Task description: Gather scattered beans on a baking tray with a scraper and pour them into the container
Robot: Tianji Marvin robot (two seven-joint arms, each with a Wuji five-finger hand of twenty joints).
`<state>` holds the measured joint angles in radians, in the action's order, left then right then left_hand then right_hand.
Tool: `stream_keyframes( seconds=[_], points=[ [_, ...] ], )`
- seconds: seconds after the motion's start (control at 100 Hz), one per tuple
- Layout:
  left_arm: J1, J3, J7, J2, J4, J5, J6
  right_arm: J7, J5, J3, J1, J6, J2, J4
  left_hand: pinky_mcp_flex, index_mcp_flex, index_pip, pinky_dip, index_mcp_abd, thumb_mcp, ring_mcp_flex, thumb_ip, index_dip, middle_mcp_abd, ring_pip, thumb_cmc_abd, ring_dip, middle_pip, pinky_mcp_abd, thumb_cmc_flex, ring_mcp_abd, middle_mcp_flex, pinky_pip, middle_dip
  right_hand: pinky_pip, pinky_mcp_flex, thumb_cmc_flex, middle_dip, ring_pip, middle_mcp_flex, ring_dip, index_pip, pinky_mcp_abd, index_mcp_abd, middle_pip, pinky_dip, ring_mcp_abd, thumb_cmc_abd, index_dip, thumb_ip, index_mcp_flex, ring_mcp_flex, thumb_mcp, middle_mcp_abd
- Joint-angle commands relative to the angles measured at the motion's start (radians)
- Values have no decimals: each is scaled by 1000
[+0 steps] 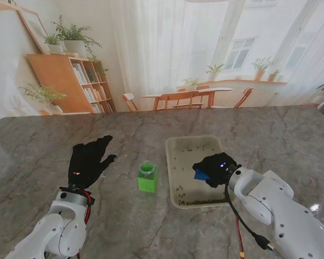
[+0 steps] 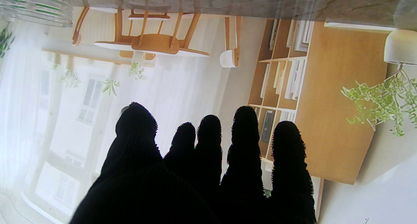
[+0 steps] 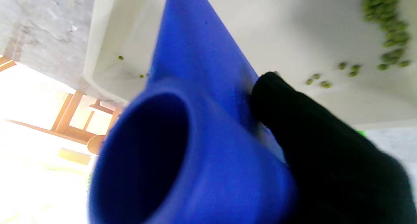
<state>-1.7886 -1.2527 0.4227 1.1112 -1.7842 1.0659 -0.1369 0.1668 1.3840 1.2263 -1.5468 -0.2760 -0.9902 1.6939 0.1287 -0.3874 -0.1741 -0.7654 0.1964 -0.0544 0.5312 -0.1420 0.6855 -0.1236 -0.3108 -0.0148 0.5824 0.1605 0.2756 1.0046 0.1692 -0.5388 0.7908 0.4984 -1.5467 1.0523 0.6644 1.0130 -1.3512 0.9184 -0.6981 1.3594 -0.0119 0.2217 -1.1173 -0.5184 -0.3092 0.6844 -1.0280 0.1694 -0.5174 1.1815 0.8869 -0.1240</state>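
Our right hand (image 1: 216,168) hangs palm-down over the baking tray (image 1: 174,178), clamped around the blue scraper (image 3: 202,119) just beyond the beans (image 1: 197,202) heaped along its near edge, while our left hand (image 1: 88,161) is raised, fingers spread and empty, left of the green container (image 1: 147,178).

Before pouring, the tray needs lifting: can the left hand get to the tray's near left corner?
Probably yes. The left hand is open and holds nothing, but the container stands between it and the tray, so it must go round.
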Motion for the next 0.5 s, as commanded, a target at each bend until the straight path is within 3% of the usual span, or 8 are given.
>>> stream_keyframes(
  seconds=[0.0, 0.26, 0.38, 0.49],
  points=[
    [-6, 3, 0, 3, -3, -2, 2, -1, -6, -14, 39, 28, -6, -33, -10, -18, -5, -27, 8, 6, 11, 96, 1, -1, -2, -64, 8, -13, 25, -11, 7, -4, -24, -5, -48, 9, 100, 15, -112, -40, -13, -16, -27, 1, 2, 5, -206, -39, 32, 16, 44, 55, 8, 52],
    [-6, 3, -4, 2, -4, -1, 4, -82, 3, -126, 178, 131, -7, -168, -10, -18, -5, -26, 8, 7, 12, 96, 1, -3, -2, -64, 8, -13, 25, -10, 7, -3, -25, -5, -57, -63, 127, 7, -150, -171, -11, -43, 13, -138, 6, -4, -184, -108, 73, 4, 185, -18, -42, 134],
    [-3, 6, -7, 1, -4, 1, 7, -95, -13, -191, 251, 174, -8, -235, -10, -18, -5, -26, 8, 7, 13, 96, 1, -1, -3, -66, 8, -13, 24, -10, 6, -4, -25, -5, -57, -105, 183, 23, -148, -242, -2, -20, 40, -285, -15, -9, -153, -215, 57, -10, 270, -61, -130, 212],
    [-2, 9, -6, 1, -5, 4, 8, -87, -47, -248, 317, 199, -10, -293, -10, -18, -5, -26, 6, 8, 12, 96, 1, -1, -2, -67, 8, -13, 25, -10, 5, -3, -26, -5, -41, -151, 245, 34, -126, -296, 2, -20, 72, -362, -15, -16, -114, -325, 23, -25, 323, -104, -235, 256]
  ],
)
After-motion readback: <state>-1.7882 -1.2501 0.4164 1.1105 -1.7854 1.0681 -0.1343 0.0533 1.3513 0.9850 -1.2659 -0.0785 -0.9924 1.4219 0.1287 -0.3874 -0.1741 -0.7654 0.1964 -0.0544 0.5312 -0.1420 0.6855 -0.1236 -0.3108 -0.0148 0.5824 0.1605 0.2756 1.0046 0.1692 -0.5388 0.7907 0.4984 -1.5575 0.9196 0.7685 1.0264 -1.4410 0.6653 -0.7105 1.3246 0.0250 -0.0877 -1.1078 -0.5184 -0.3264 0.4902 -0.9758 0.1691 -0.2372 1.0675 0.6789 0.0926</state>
